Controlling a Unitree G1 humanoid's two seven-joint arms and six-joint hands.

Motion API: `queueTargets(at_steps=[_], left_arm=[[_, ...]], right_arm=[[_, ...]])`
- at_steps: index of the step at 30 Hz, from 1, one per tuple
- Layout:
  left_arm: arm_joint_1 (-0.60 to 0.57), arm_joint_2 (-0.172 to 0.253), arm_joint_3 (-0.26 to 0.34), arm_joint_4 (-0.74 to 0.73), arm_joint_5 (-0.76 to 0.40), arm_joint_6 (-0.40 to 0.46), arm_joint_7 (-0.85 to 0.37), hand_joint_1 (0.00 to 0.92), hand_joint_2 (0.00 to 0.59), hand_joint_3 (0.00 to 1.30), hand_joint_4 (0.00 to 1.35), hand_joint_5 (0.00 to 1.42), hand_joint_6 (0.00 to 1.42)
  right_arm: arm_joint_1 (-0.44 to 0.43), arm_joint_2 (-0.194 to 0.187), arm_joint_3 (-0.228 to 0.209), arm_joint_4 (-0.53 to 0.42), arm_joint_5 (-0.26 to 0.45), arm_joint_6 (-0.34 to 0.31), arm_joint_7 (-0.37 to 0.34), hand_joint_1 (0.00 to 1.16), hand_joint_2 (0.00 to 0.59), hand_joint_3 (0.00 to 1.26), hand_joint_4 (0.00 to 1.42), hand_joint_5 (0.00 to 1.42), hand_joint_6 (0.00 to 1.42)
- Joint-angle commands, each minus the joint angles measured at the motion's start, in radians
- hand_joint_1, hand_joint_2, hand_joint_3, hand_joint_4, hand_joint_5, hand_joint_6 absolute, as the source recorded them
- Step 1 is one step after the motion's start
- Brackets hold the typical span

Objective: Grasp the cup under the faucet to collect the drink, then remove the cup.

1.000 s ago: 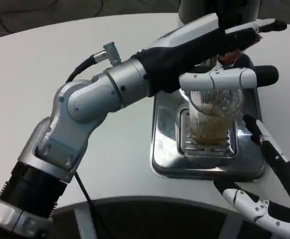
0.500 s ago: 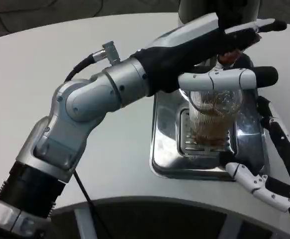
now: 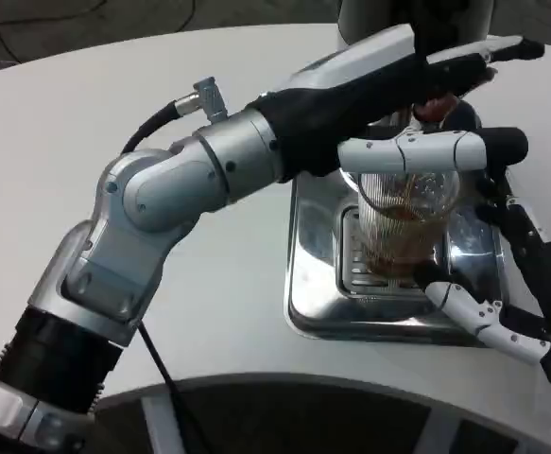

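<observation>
- A clear ribbed plastic cup point(image 3: 403, 222), partly filled with brown drink, stood on the slotted grate of a shiny steel drip tray point(image 3: 305, 284) on the round white table point(image 3: 86, 123).
- The left hand point(image 3: 417, 90) reached over the cup, fingers stretched out towards the dispenser above; whether it pressed anything could not be told.
- The right hand point(image 3: 502, 284) sat beside the cup on the tray, fingers spread around the cup's lower part, one fingertip near its base, contact unclear.

left robot hand point(image 3: 417, 95) crowding cup point(image 3: 403, 222) above, open table point(image 3: 114, 104) leftward
</observation>
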Motion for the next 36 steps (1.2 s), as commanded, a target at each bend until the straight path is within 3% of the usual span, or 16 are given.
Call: queueTargets(at_steps=[1,15,36], left_arm=[[0.031,0.015,-0.017,0.001,0.022,0.008,-0.028,0.0,0.104,0.08,0.0,0.08,0.11],[0.028,0.022,-0.01,0.003,0.015,0.001,-0.028,0.0,0.104,0.09,0.0,0.1,0.11],[0.012,0.018,-0.013,0.05,0.016,-0.027,-0.031,0.0,0.107,0.09,0.01,0.1,0.11]], right_arm=[[-0.022,-0.009,-0.004,0.049,0.028,-0.038,-0.002,0.69,0.212,0.0,0.05,0.12,0.0],[-0.15,-0.023,0.016,0.219,0.053,-0.091,-0.011,0.73,0.205,0.0,0.07,0.13,0.0],[-0.255,-0.015,0.06,0.332,0.05,-0.097,-0.021,0.7,0.214,0.02,0.08,0.15,0.0]])
